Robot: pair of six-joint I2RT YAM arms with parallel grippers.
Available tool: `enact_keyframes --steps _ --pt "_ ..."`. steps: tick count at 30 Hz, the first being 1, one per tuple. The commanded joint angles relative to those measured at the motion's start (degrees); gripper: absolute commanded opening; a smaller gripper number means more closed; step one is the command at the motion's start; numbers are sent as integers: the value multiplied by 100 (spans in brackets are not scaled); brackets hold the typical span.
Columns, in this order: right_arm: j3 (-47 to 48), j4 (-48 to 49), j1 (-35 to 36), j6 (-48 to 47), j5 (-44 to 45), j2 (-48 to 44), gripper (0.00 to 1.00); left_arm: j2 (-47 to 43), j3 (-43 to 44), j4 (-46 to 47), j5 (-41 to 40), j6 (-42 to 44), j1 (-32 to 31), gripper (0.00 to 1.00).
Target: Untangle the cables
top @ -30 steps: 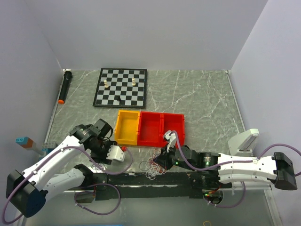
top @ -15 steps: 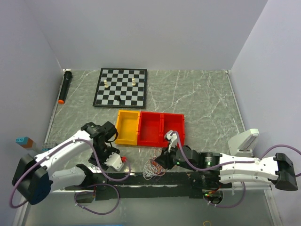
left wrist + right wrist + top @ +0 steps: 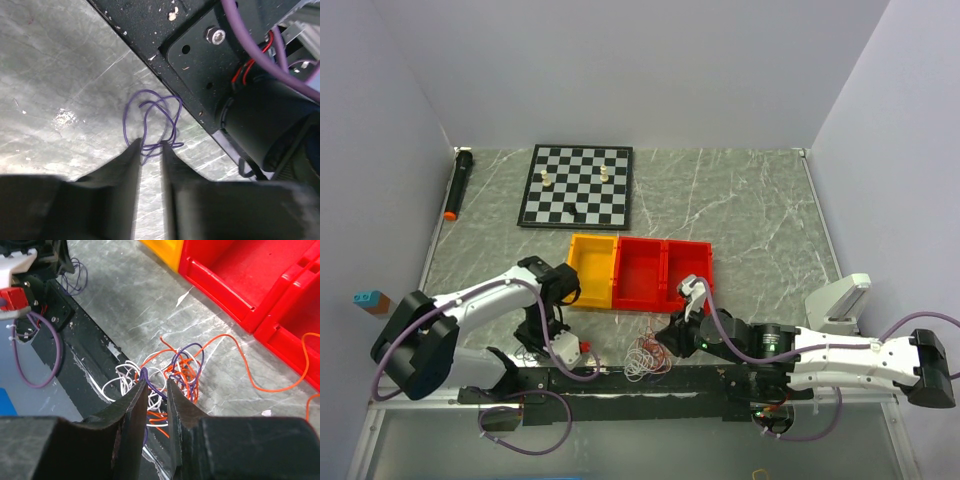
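Note:
The cables lie as a tangle of orange, white and purple wire by the black base rail. In the right wrist view the tangle sits just under my right gripper. That gripper is open by a narrow gap, and a purple strand drapes at its left fingertip. One orange strand trails toward the red bin. A separate purple cable loop lies on the table by the rail. My left gripper stands over it with a narrow gap, and strands of the loop cross between its tips. In the top view it points down near the rail.
A yellow bin and two red bins stand just beyond the tangle. A chessboard with a few pieces lies farther back, and a black marker is at the far left. The black base rail runs along the near edge.
My left arm has swung in toward the near rail and its jaws have narrowed around the purple loop. The right gripper's jaws have parted a little over the tangle.

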Motion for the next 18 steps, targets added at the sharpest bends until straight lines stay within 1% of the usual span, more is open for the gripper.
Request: enact_keyframes --steps 1,2,3,6,8,10,12,15,18 --pt "202 -62 -66 -26 150 -147 29 -189 -76 157 3 291 -26 19" --pt "202 -61 -74 -35 141 -139 28 -216 -67 210 12 247 -35 13" --pt "211 -61 -83 -44 124 -121 28 -225 -59 245 12 203 -26 10" --pt "255 -88 -92 -53 106 -86 27 -330 -15 281 29 133 -35 6" --pt "246 -114 -92 -53 115 -103 26 -418 47 316 38 89 -35 1" --pt "228 -132 -92 -27 150 -165 25 -497 274 438 82 -112 -43 1" --pt "185 -123 -92 0 150 -217 25 -515 896 492 196 -428 -35 1" --pt "176 -158 -101 17 141 -253 24 -401 2047 282 468 -929 -35 1" --pt "158 -176 -101 26 141 -270 23 -322 2971 79 802 -1456 -35 1"
